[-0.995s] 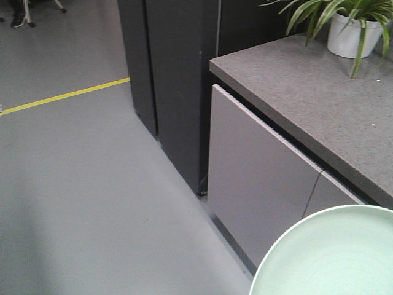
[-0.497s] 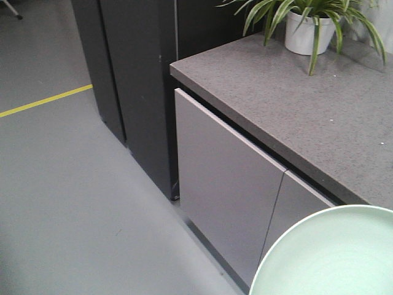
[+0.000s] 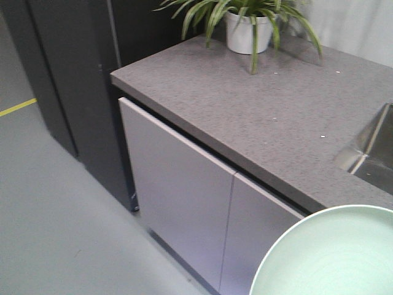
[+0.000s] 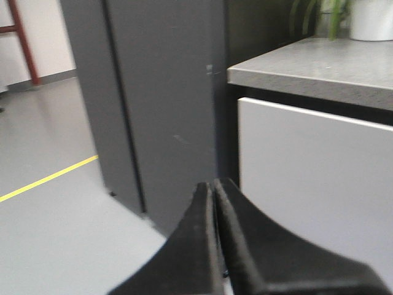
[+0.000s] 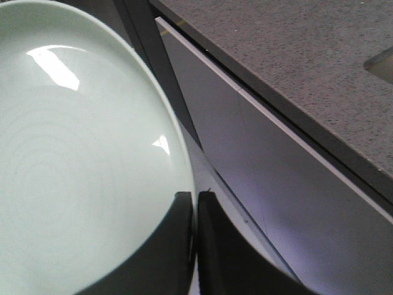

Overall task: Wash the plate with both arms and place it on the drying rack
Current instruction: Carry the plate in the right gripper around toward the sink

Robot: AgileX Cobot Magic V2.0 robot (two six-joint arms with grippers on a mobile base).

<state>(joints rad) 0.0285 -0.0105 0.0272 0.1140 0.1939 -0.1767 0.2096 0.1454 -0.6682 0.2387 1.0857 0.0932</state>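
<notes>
The pale mint-green plate point(image 3: 334, 258) fills the bottom right corner of the front view, held in the air in front of the cabinet. In the right wrist view the plate point(image 5: 73, 153) covers the left half, and my right gripper point(image 5: 195, 198) is shut on its rim, one finger on each side of the edge. My left gripper point(image 4: 212, 185) is shut with nothing between its fingers, out over the floor near the dark cabinet. The drying rack is out of view.
A grey speckled counter point(image 3: 245, 117) runs across with pale cabinet doors point(image 3: 178, 196) under it. A steel sink basin point(image 3: 374, 150) shows at its right edge. A potted plant point(image 3: 249, 27) stands at the back. Tall dark cabinets point(image 3: 67, 74) stand left, with a yellow floor line point(image 3: 15, 107).
The view has swung right along the counter: the plant and cabinets slid left and the sink basin came into sight. The plate keeps its place in the corner.
</notes>
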